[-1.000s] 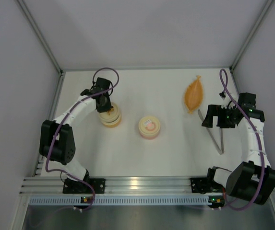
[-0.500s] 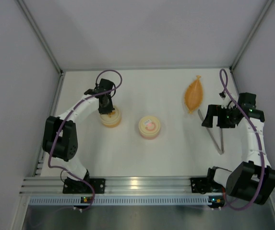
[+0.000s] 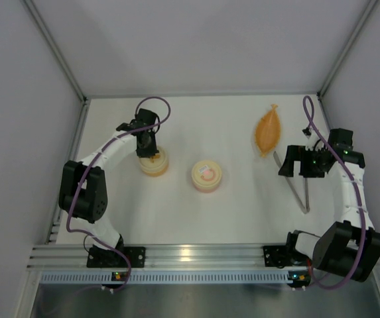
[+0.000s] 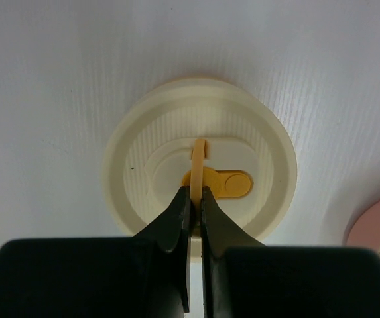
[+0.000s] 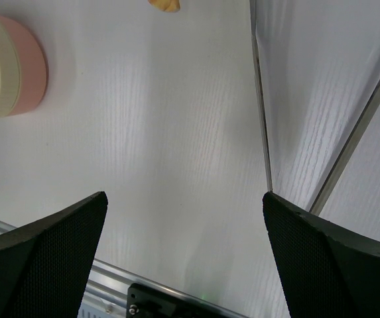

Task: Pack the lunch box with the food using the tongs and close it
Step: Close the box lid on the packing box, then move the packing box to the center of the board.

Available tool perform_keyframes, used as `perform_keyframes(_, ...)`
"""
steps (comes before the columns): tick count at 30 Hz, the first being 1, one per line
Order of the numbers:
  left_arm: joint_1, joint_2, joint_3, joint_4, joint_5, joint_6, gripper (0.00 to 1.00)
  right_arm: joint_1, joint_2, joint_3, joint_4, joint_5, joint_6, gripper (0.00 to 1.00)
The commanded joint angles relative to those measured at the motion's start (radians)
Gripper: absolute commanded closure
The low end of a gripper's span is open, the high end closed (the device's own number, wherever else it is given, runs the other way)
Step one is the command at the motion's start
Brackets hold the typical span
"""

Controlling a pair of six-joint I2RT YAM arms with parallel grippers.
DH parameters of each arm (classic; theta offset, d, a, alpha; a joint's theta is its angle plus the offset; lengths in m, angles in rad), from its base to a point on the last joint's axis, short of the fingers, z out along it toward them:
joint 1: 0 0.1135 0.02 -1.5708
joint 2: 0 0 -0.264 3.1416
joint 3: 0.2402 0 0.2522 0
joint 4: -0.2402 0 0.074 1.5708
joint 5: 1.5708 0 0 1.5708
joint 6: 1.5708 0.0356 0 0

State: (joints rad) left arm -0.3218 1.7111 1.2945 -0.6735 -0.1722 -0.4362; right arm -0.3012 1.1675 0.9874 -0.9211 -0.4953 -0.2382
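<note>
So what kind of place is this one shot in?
Probably a lab test cell: bare white table, plain walls on aluminium framing, two robot arms bolted to a front rail.

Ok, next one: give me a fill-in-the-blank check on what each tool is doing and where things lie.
1. The left tool is ____ on the yellow tab of the lid.
2. The right tool stands ____, holding nothing.
3. The tongs lie on the table, close to the ____ tool.
4. Between the lid and the tongs stands a ____ box.

Missing words: shut; open; right; pink.
</note>
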Motion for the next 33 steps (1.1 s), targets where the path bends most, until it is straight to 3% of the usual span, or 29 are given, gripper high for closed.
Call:
perform_keyframes(1,-0.005,-0.008,0.019,0.031,0.065,0.074,1.00,0.016,-0.005,0.002,0.033,-0.020,0.000,0.01)
perform_keyframes(12,-0.005,-0.037,-0.040,0.028,0.148,0.290,1.00,0.014,-0.005,0.002,0.031,-0.020,-0.001,0.01)
perform_keyframes(22,-0.002,-0.094,-0.144,0.086,0.469,0.557,1.00,0.014,-0.011,0.005,0.027,-0.017,-0.006,0.01)
perform_keyframes(33,-0.002,0.015,-0.155,-0.020,0.640,0.896,1.00,0.014,-0.012,0.008,0.019,-0.012,-0.013,0.01)
